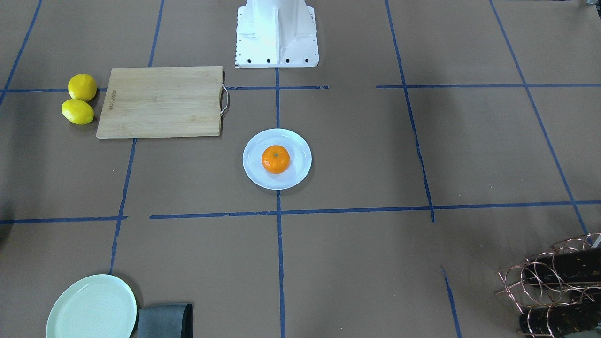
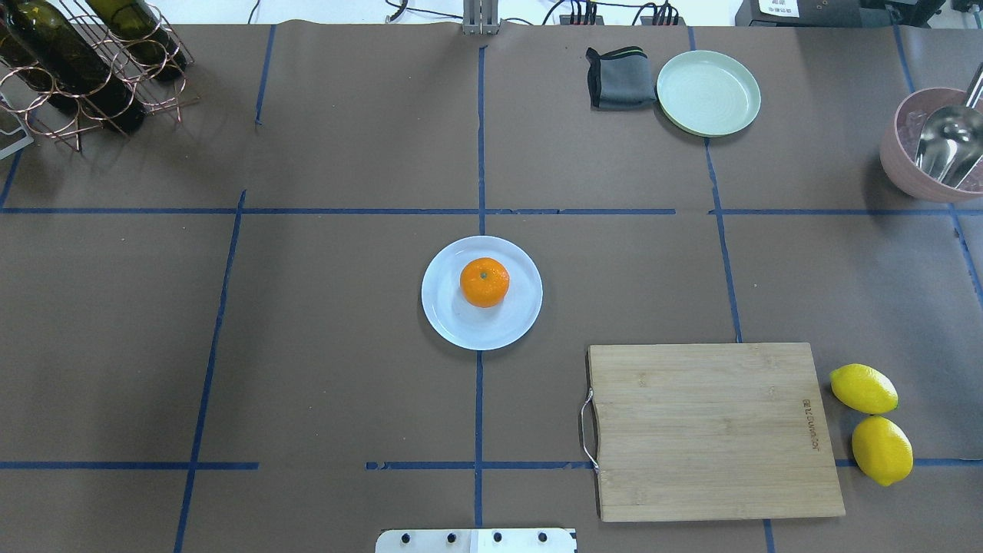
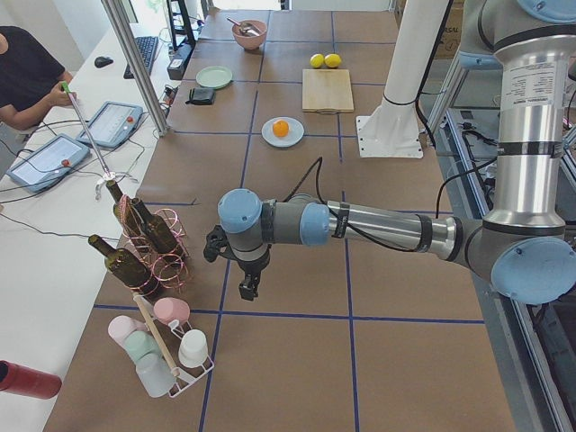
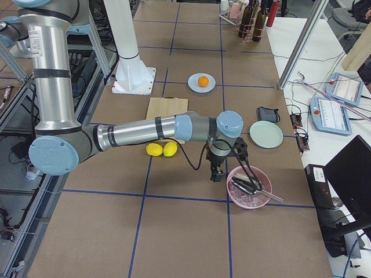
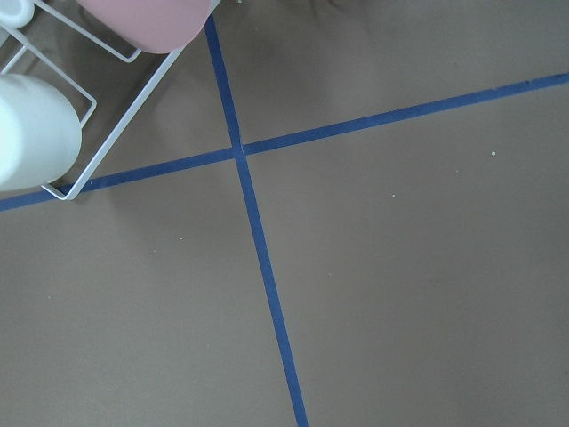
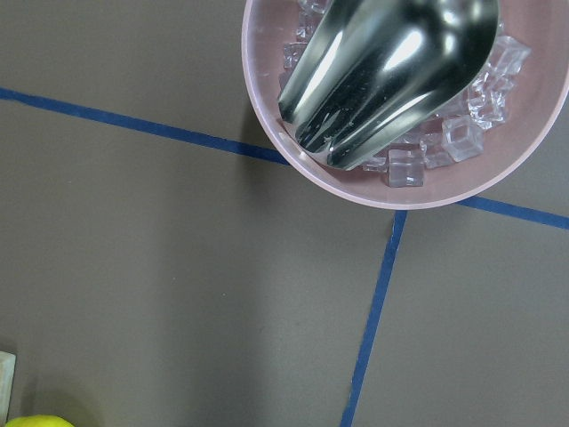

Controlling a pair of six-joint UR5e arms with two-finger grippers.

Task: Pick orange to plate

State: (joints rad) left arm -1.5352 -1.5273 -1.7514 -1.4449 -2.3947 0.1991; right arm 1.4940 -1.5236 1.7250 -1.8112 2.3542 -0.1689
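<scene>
The orange [image 1: 275, 159] sits on the pale blue-white plate [image 1: 300, 155] at the middle of the table, stem dimple up; the overhead view shows the orange [image 2: 484, 282] slightly toward the far side of the plate [image 2: 461, 322]. Neither gripper is near it. My left gripper [image 3: 247, 286] hangs over bare table beside the wine rack, seen only from the side, so I cannot tell its state. My right gripper [image 4: 215, 174] hangs next to the pink bowl, and I cannot tell its state either.
A wooden cutting board [image 2: 710, 430] lies on my right, with two lemons [image 2: 872, 422] beside it. A mint-green plate [image 2: 708, 92] and grey cloth [image 2: 618, 77] are far right. Pink ice bowl with scoop [image 2: 937, 146], wine rack [image 2: 84, 69], cup rack [image 3: 166, 355].
</scene>
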